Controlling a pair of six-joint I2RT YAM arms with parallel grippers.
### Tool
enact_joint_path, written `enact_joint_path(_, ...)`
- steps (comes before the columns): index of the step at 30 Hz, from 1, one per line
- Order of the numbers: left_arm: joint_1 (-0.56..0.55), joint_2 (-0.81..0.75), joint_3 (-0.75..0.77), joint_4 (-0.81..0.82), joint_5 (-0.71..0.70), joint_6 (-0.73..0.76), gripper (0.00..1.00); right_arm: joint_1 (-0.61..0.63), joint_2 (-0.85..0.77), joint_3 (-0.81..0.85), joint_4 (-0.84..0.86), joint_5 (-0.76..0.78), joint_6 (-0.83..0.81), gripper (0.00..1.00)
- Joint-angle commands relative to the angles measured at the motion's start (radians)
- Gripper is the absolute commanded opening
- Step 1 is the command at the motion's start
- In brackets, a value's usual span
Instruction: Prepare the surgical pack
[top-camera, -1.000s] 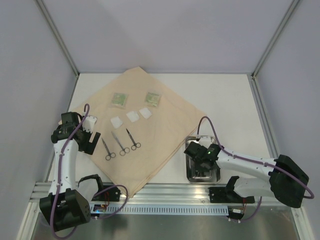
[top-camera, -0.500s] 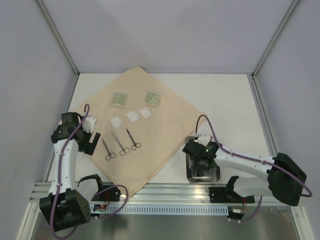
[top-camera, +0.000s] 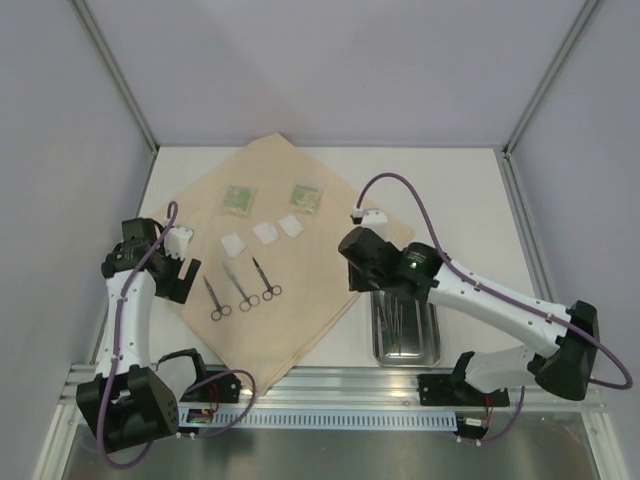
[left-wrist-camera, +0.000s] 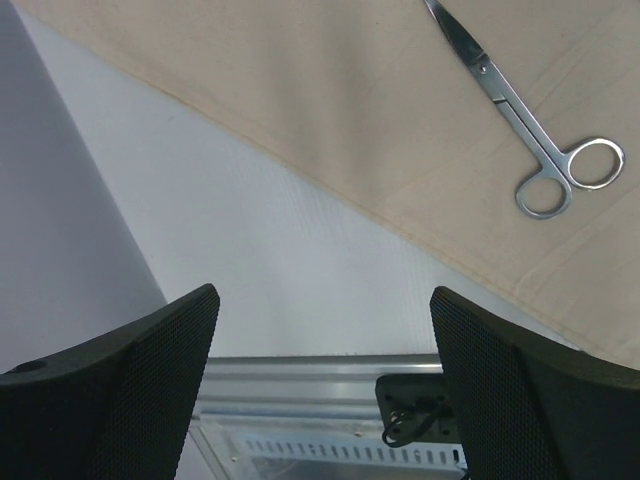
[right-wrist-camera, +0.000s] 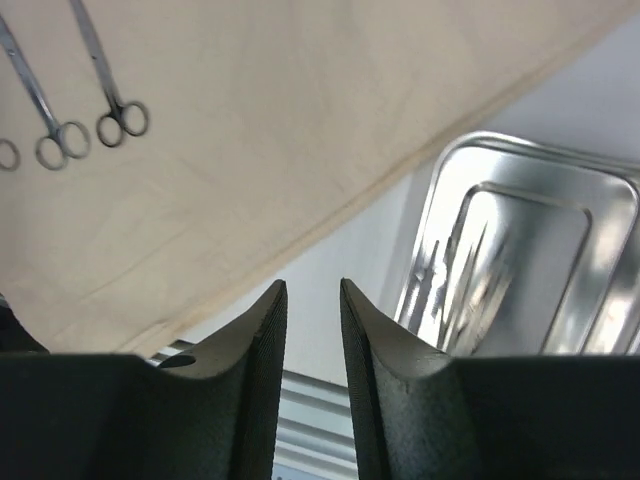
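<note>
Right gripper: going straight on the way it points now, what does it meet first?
Probably the bare table, the white strip between the tan cloth edge and the steel tray. The right gripper holds nothing. Depth is unclear; the cloth edge lies close by.

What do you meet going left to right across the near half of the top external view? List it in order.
left gripper → left scissors → middle scissors → right scissors → steel tray. The right arm's wrist overlaps the tray's span, so it is left out.
</note>
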Motion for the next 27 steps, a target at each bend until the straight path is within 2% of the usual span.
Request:
enact_joint_path(1,0.005,0.026,-0.012,0.077,-0.024,-0.036,0.96,0.022,0.141,0.092,0.2,-0.035,-0.149,0.31)
enact_joint_path(4,0.004,0.066,-0.003,0.131,-0.017,-0.077,0.96,0.031,0.327,0.285,0.279,-0.089,-0.2,0.31)
enact_joint_path(5,0.007,0.084,0.002,0.142,-0.021,-0.1,0.96,0.037,0.432,0.331,0.277,-0.104,-0.21,0.3)
enact_joint_path(8,0.004,0.096,-0.001,0.209,-0.05,-0.139,0.96,0.053,0.579,0.541,0.253,-0.132,-0.259,0.3)
enact_joint_path(10,0.005,0.101,-0.006,0.241,-0.073,-0.168,0.96,0.068,0.702,0.623,0.242,-0.138,-0.281,0.3)
enact_joint_path(15,0.005,0.092,-0.011,0.292,-0.083,-0.244,0.96,0.074,0.909,0.842,0.204,-0.163,-0.318,0.31)
enact_joint_path(20,0.004,0.093,-0.021,0.306,-0.081,-0.241,0.97,0.077,1.068,0.932,0.204,-0.172,-0.332,0.33)
enact_joint_path(23,0.005,0.103,-0.024,0.304,-0.066,-0.237,0.97,0.076,1.158,0.987,0.156,-0.12,-0.33,0.35)
enact_joint_path(27,0.005,0.087,-0.03,0.304,-0.031,-0.235,0.97,0.076,1.222,1.019,0.118,-0.114,-0.32,0.34)
